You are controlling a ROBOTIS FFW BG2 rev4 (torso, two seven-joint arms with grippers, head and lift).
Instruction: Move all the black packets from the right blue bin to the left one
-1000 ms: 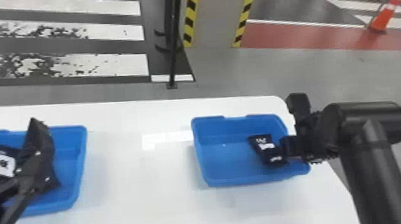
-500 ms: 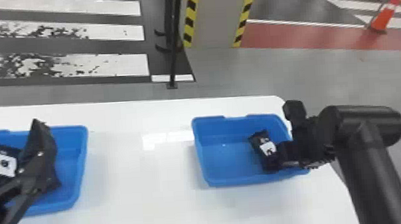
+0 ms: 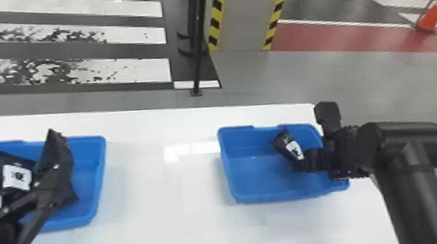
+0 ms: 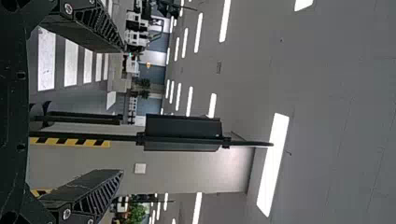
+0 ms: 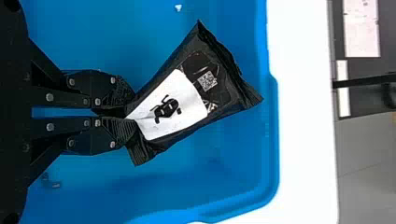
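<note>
R gripper: closed to a narrow gap [image 5: 132, 115], pinching one end of the black packet [image 5: 223, 83], approx. at the edge of its white label.
Pkt loc.: in the right blue bin [image 3: 282, 196], far end sticking out past the fingertips at a slant; can't tell if it's clear of the bin floor.
L gripper: wide apart [image 4: 123, 112], nothing btwn the fingers, by the left blue bin [image 3: 101, 188].
Slip risk: grip is on one end only, so the pkt could pivot or slide out if lifted fast (slick film, prob. not much bite).
Snag risk: low carry = loose end may catch the bin wall, pulling the pkt free or dragging the bin.
Clash risk: L arm hangs over the drop area; R arm could bump it unless it's moved 1st.
Pkt mat'l: black crinkly film, semi-gloss, flat crimped end seams, soft-looking middle, matte label w/ dark figure.
Bins: smooth blue plastic, rounded corners, shallow, rolled rims.
Table: flat white top [image 3: 155, 225], glossy w/ light patches.
Left-bin pkts: black packets [image 3: 0, 173], same white labels, lying close together.
</note>
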